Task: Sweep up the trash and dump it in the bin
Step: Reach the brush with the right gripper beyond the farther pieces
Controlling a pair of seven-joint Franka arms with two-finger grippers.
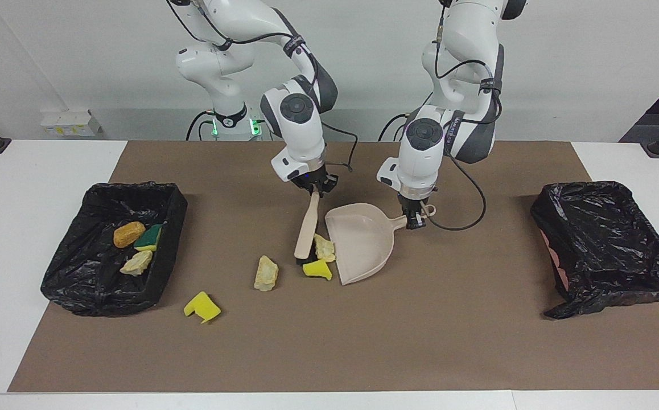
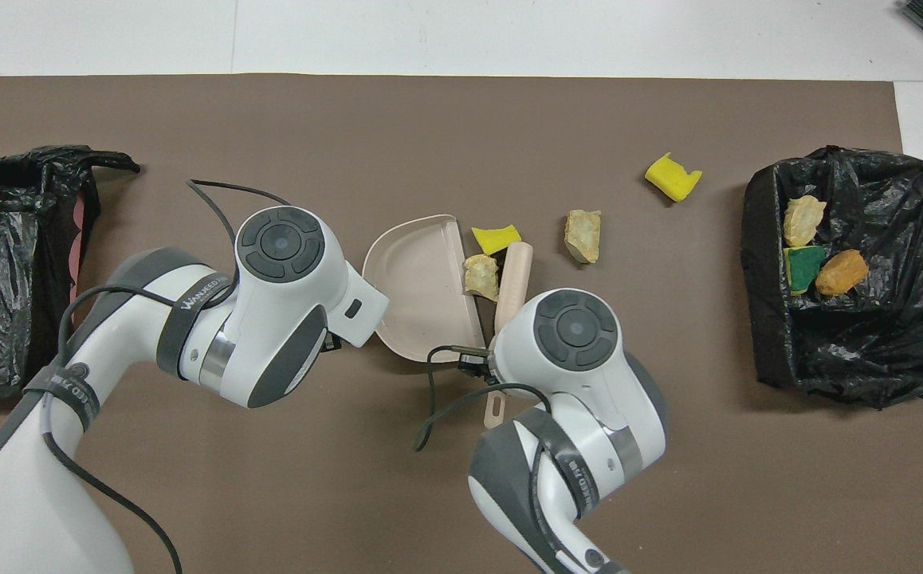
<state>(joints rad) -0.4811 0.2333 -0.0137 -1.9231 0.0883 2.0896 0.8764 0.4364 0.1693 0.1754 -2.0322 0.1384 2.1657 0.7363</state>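
Right hand (image 1: pixel 313 187) is closed on the handle of a beige flat-bodied brush (image 1: pixel 307 226), whose dark bristle end is set down against a pale rock-like lump (image 1: pixel 324 247) and a yellow sponge piece (image 1: pixel 317 269) at the open lip of a beige plastic dustpan (image 1: pixel 363 239). Left hand (image 1: pixel 416 219) is clamped on the dustpan's handle, and the pan is held flat on the brown-covered desk (image 1: pixel 420 341). Neither scrap is seen inside the pan yet. A second pale lump (image 1: pixel 266 273) and a second yellow sponge piece (image 1: pixel 202 307) lie loose toward the right arm's end. Three scraps are already held in the black-lined bin (image 1: pixel 73 285) at that end: an orange-brown bread-like lump (image 1: pixel 129 234), a green-and-yellow sponge (image 1: pixel 148 238) and a pale lump (image 1: pixel 136 263). Roughly half is judged done; four remain. Nothing is seen in the black-lined bin (image 1: pixel 608 245) at the left arm's end.
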